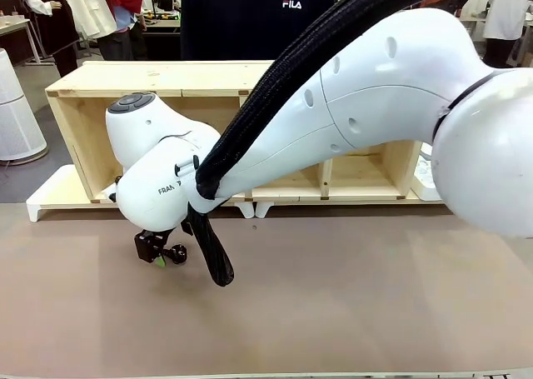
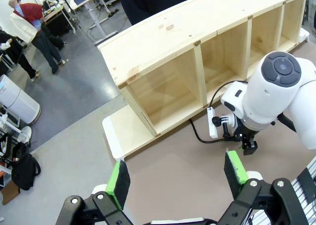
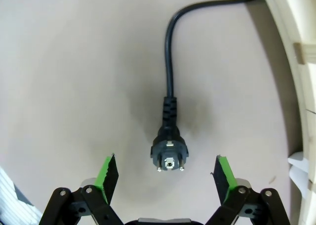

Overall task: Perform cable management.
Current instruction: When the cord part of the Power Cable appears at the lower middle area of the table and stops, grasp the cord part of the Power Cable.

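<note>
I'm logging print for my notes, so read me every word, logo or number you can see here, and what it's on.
"FILA": on the dark shirt of the person at the far side.
"FRAN", with the rest hidden: on the right arm, near its wrist.
Plug: no print can be read on it.
Nothing else is legible.

Bright, even light; soft shadow around the cable (image 3: pixel 170 81); edges seemingly bowed.

A wooden shelf (image 1: pixel 158 79) with open compartments stands at the far edge of the brown table (image 1: pixel 358 312); a person (image 1: pixel 250 17) in dark stands behind.
</note>
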Robot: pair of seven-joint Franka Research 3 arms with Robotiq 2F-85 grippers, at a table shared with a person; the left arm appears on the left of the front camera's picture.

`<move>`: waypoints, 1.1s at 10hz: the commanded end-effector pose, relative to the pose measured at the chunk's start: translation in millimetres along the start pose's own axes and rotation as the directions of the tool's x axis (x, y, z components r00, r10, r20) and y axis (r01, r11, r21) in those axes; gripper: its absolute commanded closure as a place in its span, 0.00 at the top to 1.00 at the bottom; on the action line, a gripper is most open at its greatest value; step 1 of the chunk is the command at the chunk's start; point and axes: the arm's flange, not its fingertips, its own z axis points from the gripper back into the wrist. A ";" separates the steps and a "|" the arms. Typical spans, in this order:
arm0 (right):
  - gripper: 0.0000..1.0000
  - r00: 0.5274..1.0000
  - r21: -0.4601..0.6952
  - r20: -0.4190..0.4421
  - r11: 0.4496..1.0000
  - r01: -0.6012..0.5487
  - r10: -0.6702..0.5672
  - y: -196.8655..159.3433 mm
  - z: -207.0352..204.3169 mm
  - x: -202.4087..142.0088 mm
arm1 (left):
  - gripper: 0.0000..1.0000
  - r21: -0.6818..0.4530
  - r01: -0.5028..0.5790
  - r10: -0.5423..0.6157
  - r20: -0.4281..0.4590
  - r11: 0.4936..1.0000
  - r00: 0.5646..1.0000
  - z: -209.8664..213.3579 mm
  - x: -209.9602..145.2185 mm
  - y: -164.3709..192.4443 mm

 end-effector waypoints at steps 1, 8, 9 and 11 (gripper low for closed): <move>1.00 0.998 -0.031 0.006 0.997 0.069 -0.069 6.0 -5.1 13.2 | 1.00 -0.003 -0.014 0.014 0.011 1.000 1.000 -1.0 1.7 -0.9; 1.00 0.999 0.000 0.014 0.999 0.053 -0.053 1.4 -5.3 11.0 | 1.00 -0.003 -0.014 0.014 0.011 1.000 1.000 -1.0 1.7 -0.9; 1.00 0.999 0.000 0.014 0.999 0.053 -0.053 1.4 -5.3 11.0 | 1.00 -0.003 -0.014 0.014 0.011 1.000 1.000 -1.0 1.7 -0.9; 1.00 0.998 -0.012 0.024 0.998 0.059 -0.059 1.1 -5.0 13.6 | 1.00 -0.003 -0.014 0.014 0.011 1.000 1.000 -1.0 1.7 -0.9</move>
